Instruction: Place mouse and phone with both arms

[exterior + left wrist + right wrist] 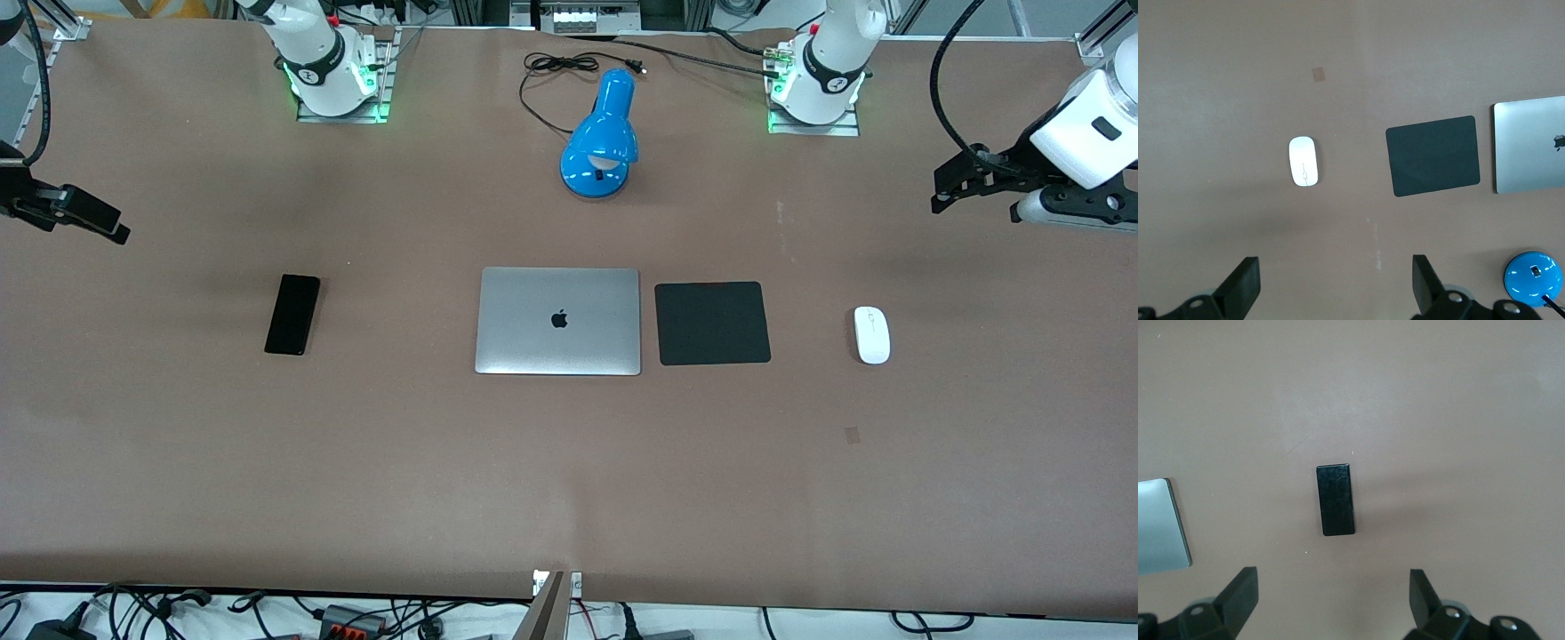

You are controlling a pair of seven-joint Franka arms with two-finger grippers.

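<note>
Two arms poised w/ nothing picked up: the left gripper (947, 191) hangs high over bare table at the left arm's end, fingers spread wide & empty, its wrist cam looking straight down on the mouse (1303, 161). The right gripper (1331, 597) does likewise at the right arm's end, jaws wide, empty, the phone (1336, 499) framed between them. Both items lie flat on the table (569, 480), untouched, in one row w/ the shut laptop (558, 321) & pad (712, 324), the pad between laptop & mouse, probably its target. A lamp (602, 142) sits between the bases. Each arm looks lined up for its own pick.
</note>
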